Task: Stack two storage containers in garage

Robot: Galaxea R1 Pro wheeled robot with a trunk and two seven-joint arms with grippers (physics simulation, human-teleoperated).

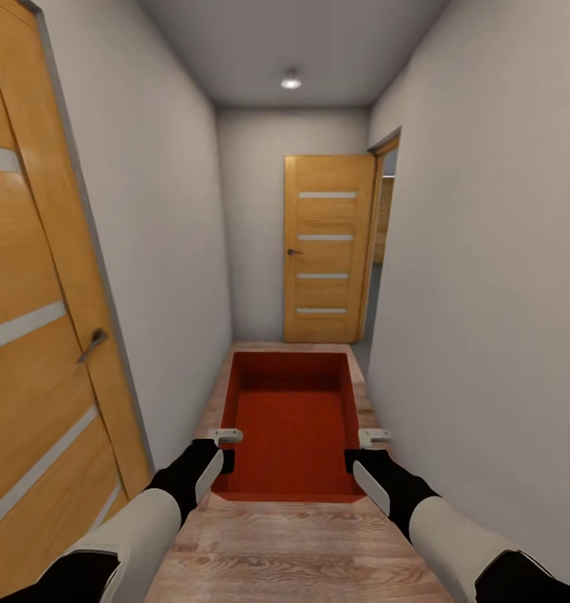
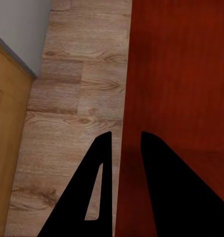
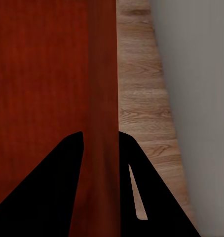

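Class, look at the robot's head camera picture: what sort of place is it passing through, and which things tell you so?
Most likely a narrow indoor hallway. Plain pale walls close in on both sides, wooden doors stand at the far end and on the left, and a strip of wood plank floor runs between them.

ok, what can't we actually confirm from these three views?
- Second container: under the red bin, head view; its own floor hides any stack.
- Room past the open doorway: cut off by the frame.
- Left end effector, right end effector: pads straddle the bin wall; actual contact unclear.
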